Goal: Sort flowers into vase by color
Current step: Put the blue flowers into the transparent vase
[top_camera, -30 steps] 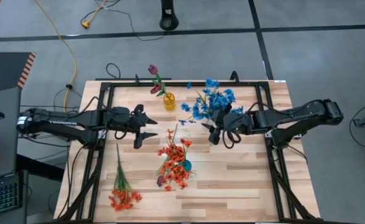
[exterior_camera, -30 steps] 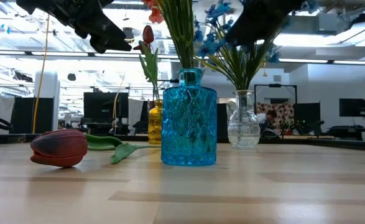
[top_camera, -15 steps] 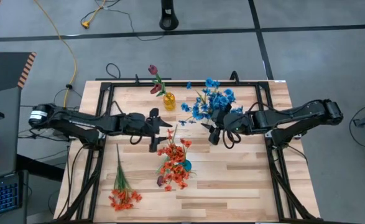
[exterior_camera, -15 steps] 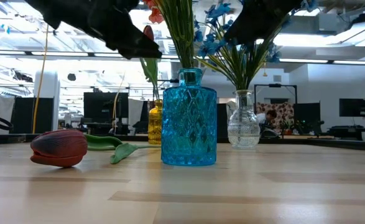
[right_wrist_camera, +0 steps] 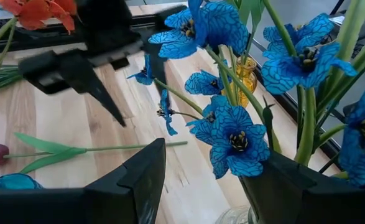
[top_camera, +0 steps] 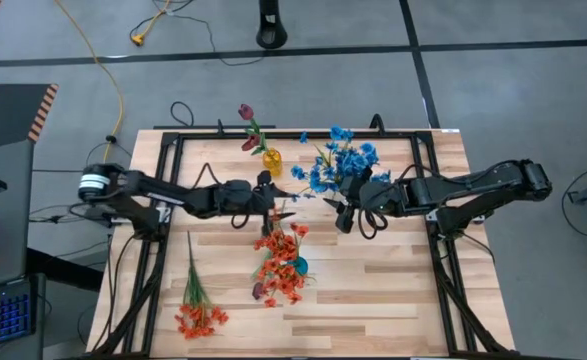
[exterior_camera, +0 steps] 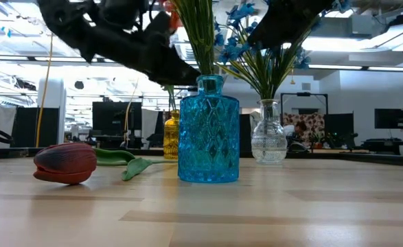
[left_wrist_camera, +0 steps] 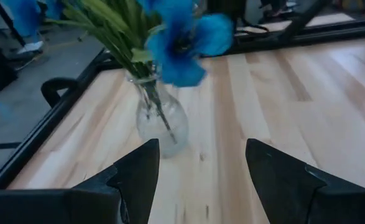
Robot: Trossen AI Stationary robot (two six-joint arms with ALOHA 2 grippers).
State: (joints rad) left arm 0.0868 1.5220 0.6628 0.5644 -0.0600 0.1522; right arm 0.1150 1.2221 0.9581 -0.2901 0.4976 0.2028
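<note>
Blue flowers (top_camera: 341,160) stand in a clear glass vase (exterior_camera: 268,134). Orange-red flowers (top_camera: 281,255) stand in a blue glass vase (exterior_camera: 209,130). A maroon tulip (top_camera: 246,115) stands in a small yellow vase (top_camera: 271,162). A second maroon tulip (exterior_camera: 65,162) lies on its side on the table beside the blue vase. An orange-red spray (top_camera: 197,298) lies flat near the table's near left corner. My left gripper (top_camera: 281,210) is open and empty above the table, between the yellow vase and the orange-red bunch, facing the clear vase (left_wrist_camera: 160,121). My right gripper (top_camera: 341,212) is open beside the blue bunch, with blue blossoms (right_wrist_camera: 235,137) in front of its fingers.
A black metal frame (top_camera: 173,145) runs round the tabletop's edges. The three vases stand close together in the table's middle and far part. Bare wood (top_camera: 373,290) lies toward the near right.
My left gripper has gone toward the table's right edge, from left of the yellow vase to the gap between the vases, and has come lower. Its fingers have stayed open. My right gripper and the flowers have kept still.
</note>
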